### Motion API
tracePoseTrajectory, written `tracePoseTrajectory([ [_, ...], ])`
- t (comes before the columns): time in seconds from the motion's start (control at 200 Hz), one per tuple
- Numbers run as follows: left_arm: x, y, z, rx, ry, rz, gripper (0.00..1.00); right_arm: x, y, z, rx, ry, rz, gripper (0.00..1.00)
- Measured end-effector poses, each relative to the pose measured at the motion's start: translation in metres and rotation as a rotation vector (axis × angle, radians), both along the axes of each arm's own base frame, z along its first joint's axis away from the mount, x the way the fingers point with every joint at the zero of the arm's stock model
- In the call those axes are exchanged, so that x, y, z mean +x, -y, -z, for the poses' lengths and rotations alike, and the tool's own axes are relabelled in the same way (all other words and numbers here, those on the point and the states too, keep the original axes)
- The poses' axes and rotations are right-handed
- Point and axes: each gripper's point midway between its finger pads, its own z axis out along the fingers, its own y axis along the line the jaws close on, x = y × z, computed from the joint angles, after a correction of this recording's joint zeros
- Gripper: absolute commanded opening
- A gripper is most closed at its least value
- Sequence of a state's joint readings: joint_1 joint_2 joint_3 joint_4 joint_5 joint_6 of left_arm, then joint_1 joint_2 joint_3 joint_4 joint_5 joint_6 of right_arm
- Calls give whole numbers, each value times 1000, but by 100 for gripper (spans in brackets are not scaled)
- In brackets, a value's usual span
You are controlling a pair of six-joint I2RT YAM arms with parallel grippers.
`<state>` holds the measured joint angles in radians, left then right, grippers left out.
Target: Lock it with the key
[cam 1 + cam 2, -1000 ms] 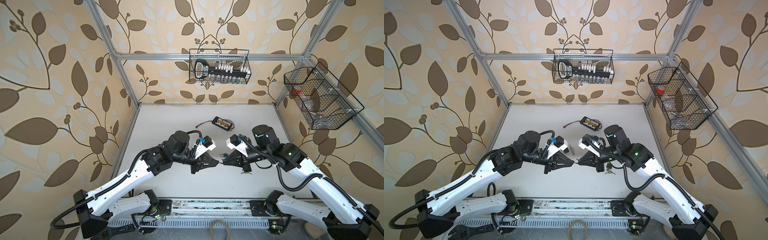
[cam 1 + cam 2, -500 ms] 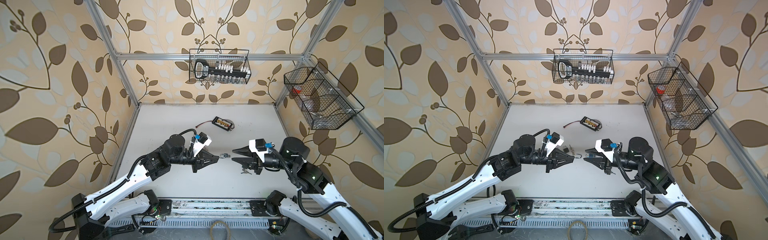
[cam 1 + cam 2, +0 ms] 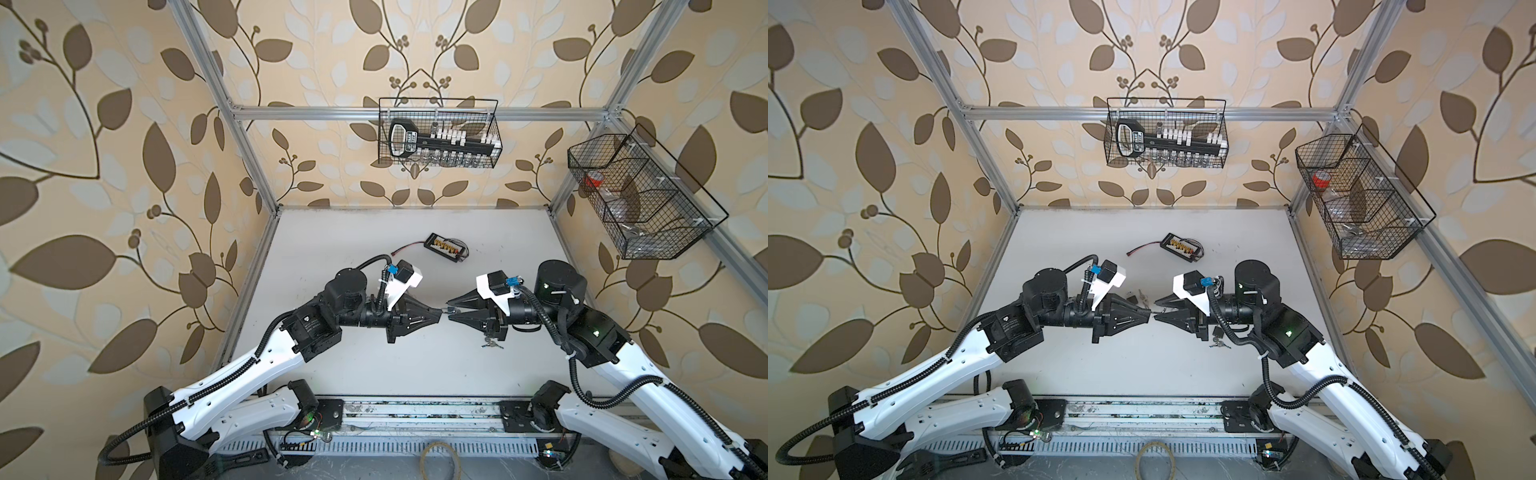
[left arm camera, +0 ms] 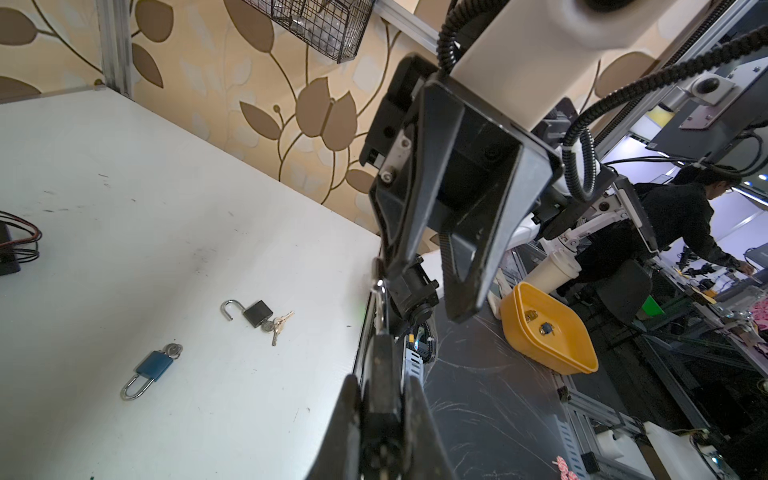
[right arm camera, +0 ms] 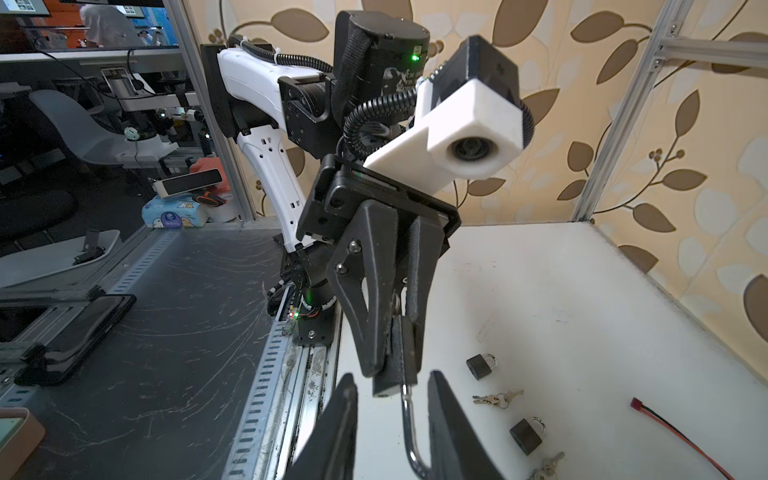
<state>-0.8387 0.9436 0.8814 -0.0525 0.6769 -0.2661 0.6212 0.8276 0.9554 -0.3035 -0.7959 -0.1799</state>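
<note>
The white table takes up the floor of the cell, and above its middle the two arms meet nose to nose. The left gripper is clamped on the body of a small black padlock, holding it in the air off the table, roughly midway between the two arms in both top views. The right gripper faces it with its jaws spread, one finger on each side of the lock's shackle without closing on it.

The padlock body is a flat, dark, matte block, mostly hidden between the left fingers. Its shackle is a thin bright steel loop that points toward the right gripper. Only one leg and the bend show; the other leg is behind a finger, so I cannot tell whether the shackle is seated or sprung.

Smaller things lie below on the table: a blue padlock and a black padlock with its shackle swung open and keys at its base.
</note>
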Motion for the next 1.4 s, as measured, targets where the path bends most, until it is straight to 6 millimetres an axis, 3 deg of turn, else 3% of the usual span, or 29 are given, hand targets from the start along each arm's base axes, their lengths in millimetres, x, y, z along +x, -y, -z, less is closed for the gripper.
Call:
tracePoseTrajectory([
  [0.42, -3, 1, -11, -44, 7, 19, 0, 0, -5, 14, -31, -36, -36, 31],
  [0.775, -8, -5, -25, -80, 33, 18, 0, -5, -1, 18, -39, -34, -36, 12],
  [1.06, -9, -5, -25, -82, 36, 18, 0, -11, 0, 11, 0, -52, -49, 13],
  [1.22, -10, -6, -27, -86, 40, 18, 0, -12, -2, 10, 30, -95, -60, 0],
  [1.4, -10, -8, -28, -83, 72, 6, 0, -14, -3, 9, 68, -156, -66, 0],
])
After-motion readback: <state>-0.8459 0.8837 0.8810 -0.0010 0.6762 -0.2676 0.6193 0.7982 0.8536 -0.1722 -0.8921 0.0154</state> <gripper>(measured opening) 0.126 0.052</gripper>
